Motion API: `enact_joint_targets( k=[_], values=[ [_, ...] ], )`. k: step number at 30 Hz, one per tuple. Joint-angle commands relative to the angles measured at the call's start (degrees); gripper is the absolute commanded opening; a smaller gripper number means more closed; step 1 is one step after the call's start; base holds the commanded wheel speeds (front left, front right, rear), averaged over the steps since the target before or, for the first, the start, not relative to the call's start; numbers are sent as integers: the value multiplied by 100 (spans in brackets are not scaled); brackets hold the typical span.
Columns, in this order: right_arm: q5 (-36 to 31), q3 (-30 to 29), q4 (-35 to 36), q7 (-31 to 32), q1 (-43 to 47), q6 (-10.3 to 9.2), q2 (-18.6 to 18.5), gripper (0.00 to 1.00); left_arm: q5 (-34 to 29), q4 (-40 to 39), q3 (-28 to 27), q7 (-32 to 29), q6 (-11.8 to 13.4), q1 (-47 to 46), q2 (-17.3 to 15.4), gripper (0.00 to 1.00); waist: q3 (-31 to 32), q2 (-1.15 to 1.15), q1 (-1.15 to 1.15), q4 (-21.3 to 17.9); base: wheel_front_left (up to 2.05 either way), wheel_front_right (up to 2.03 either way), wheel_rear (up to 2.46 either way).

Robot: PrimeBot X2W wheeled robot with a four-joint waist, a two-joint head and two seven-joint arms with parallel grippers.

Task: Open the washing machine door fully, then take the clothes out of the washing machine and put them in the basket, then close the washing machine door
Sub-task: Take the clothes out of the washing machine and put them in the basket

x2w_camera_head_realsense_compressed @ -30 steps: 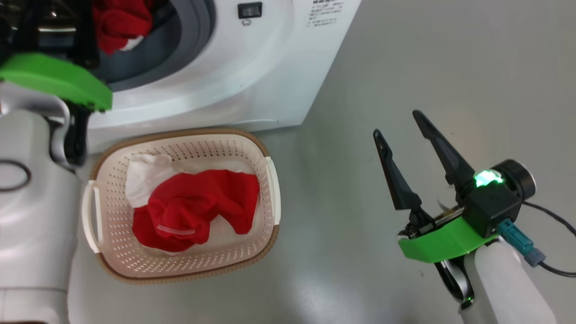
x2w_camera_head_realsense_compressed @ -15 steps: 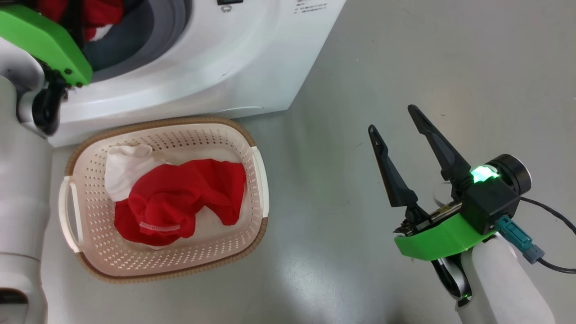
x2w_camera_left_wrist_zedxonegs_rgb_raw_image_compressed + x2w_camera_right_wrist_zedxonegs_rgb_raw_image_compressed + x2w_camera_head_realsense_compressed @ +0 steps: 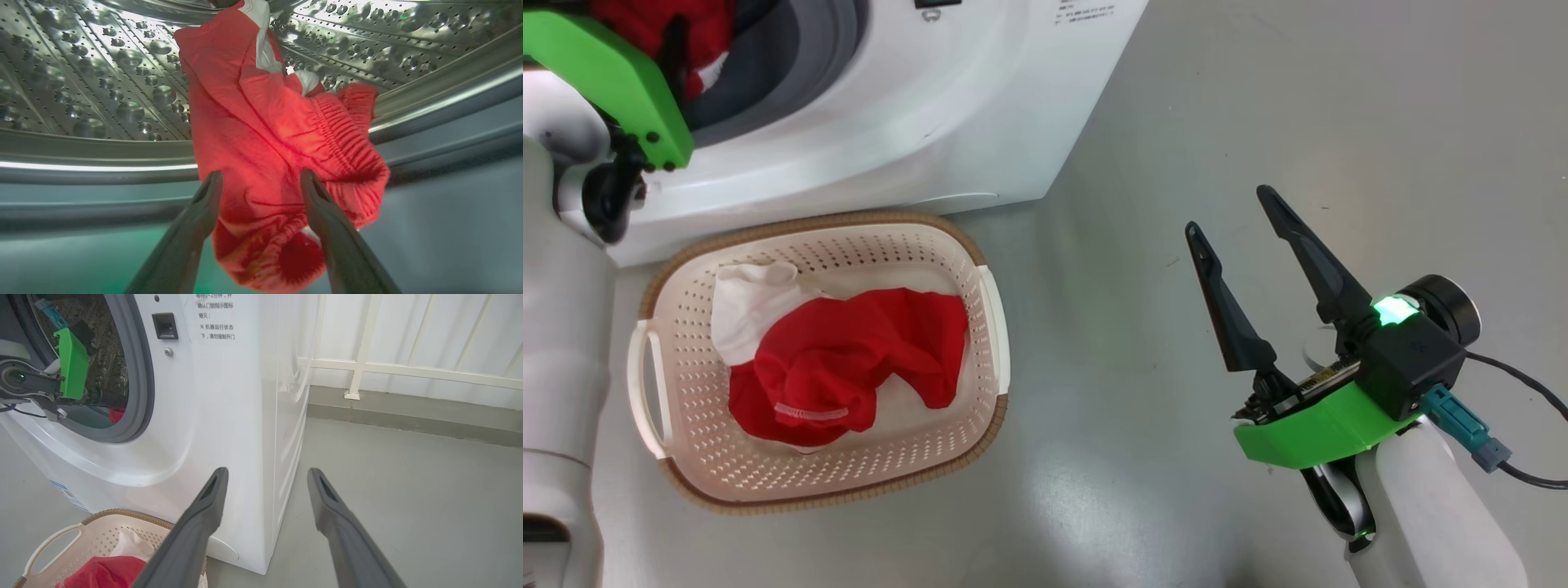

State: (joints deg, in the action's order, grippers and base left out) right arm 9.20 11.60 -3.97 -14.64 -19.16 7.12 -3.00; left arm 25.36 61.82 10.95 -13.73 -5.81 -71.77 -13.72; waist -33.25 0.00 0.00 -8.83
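Clothes (image 3: 265, 122) in drum (image 3: 102, 81) | just ahead of left tool (image 3: 260, 174), spread apart | right tool (image 3: 1227, 211) spread apart

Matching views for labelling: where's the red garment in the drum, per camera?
Head: red garment, top left, behind the green mount.
Left wrist: garment, centre, framed by the open left gripper.
Right wrist: garment, small red patch at left, inside the drum opening.
Shared landmark: grey gasket.
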Motion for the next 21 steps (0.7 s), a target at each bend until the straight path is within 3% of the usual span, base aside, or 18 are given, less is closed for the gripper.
enact_joint_targets(
  k=[1, 12, 13, 16, 17, 21],
  values=[
    [55, 118, 105, -36, -13, 36, 13, 100, 19, -43, -42, -121, 54, -13, -274, 100, 3, 0, 0, 1, 0, 0, 0],
    [119, 181, 83, -36, -32, 36, 13, 100, 184, 99, -29, -719, 88, 63, -252, 100, 24, 0, 0, -41, 0, 0, 0],
    [126, 187, 83, -36, -30, 36, 13, 100, 195, 89, -30, -731, 91, 69, -255, 94, 25, 0, 0, -46, 0, 0, 0],
    [152, 210, 84, -36, -28, 36, 13, 100, 232, 12, -40, -650, 84, 101, -260, 12, 23, 0, 0, -62, 0, 0, 0],
    [157, 216, 79, -36, -28, 36, 13, 100, 244, -19, -46, -595, 82, 121, -257, 0, 25, 0, 0, -64, 0, 0, 0],
    [178, 238, 56, -36, -28, 36, 13, 100, 281, -180, -80, -228, 79, 211, -249, 0, 31, 0, 0, -57, 0, 0, 0]
  ],
)
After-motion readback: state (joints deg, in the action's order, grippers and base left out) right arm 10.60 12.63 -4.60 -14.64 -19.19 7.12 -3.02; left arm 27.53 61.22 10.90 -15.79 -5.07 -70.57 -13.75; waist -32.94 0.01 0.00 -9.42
